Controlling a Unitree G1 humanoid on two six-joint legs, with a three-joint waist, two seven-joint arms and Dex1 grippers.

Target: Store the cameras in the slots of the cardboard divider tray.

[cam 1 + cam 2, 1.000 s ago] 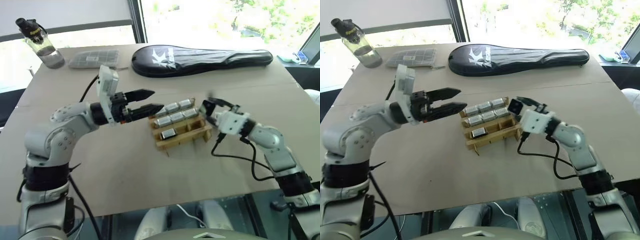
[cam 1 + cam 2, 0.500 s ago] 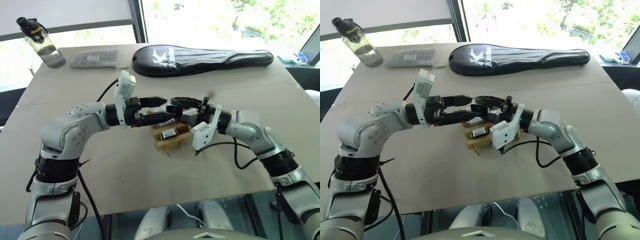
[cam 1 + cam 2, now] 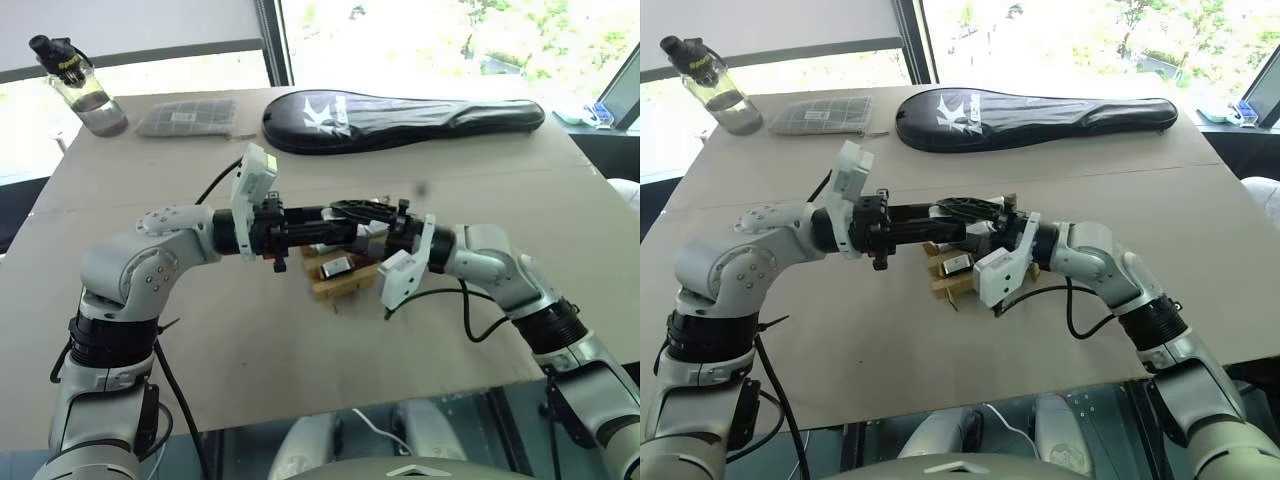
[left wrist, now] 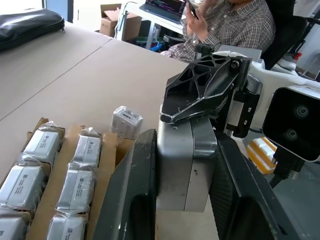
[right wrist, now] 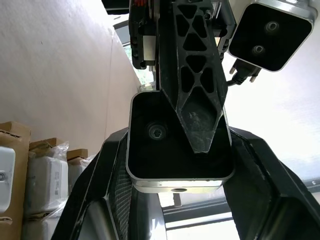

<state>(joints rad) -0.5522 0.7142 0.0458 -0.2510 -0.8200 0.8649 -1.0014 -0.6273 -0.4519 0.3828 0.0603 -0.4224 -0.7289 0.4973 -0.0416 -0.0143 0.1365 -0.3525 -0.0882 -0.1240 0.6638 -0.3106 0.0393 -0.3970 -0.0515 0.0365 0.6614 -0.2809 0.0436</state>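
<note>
Both arms meet over the small tan corrugated-cardboard divider tray (image 3: pixel 345 275) in the middle of the brown cardboard-covered table (image 3: pixel 250 340) — a handover in mid-air. The left gripper (image 4: pixel 182 150), pointing toward the robot's right, is clenched on one small boxy silver-white camera (image 4: pixel 181 167), its black fingers (image 4: pixel 132 200) pressed against both metal sides. The right gripper (image 5: pixel 177 150), pointing the opposite way, has its fingers on the same camera too — the black face with the round lens (image 5: pixel 156 131) looks into the right wrist view, with a left finger lying across it. Tray sits directly under the joined grippers; several slots hold plastic-wrapped silver-white cameras (image 4: pixel 30 165), one more camera (image 3: pixel 337 266) sits in the near row. One wrapped camera (image 4: pixel 125 121) lies on the table just beside the tray's edge. At the far table edge: long black racket bag (image 3: pixel 400 115), flat grey gridded packet (image 3: pixel 187 117), clear water bottle with black cap (image 3: pixel 82 88). A person in a plaid shirt (image 4: pixel 235 22) sits beyond the table.
</note>
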